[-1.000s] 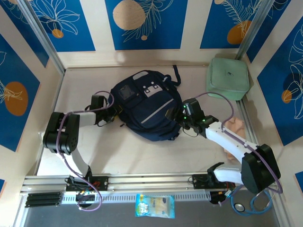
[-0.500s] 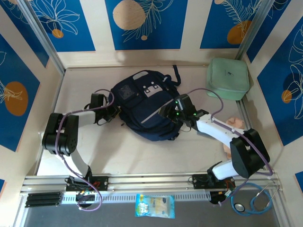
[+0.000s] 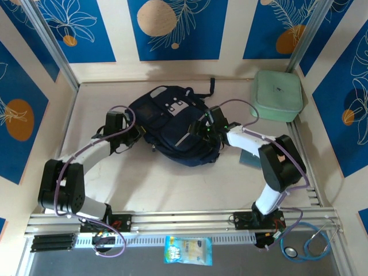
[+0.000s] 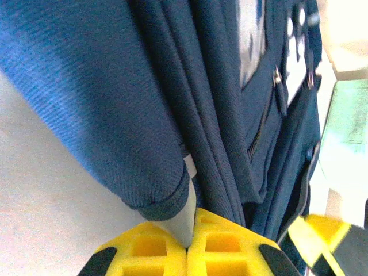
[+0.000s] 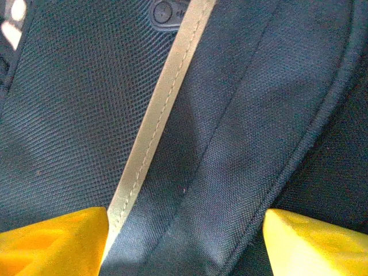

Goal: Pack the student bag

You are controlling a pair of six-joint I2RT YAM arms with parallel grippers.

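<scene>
The student bag (image 3: 172, 129), navy with a grey stripe and white marks on its pocket, lies in the middle of the table. My left gripper (image 3: 137, 133) is at its left edge. In the left wrist view the yellow fingers (image 4: 150, 248) of this gripper (image 4: 190, 230) are shut on a pale strip at the bag's folded edge (image 4: 115, 86). My right gripper (image 3: 202, 129) rests on the bag's right side. Its jaws (image 5: 187, 236) stand open wide over the navy fabric (image 5: 230, 115) and the grey stripe (image 5: 155, 115), with nothing gripped.
A pale green square zip case (image 3: 276, 95) sits in the back right corner. A flat dark item (image 3: 250, 158) lies under the right arm. A snack packet (image 3: 188, 250) and a coiled blue-grey tube (image 3: 305, 244) lie by the front rail. Walls close three sides.
The left gripper has shut on the bag's edge, and the bag has shifted back and left. The right gripper has moved left onto the bag, its arm folding inward.
</scene>
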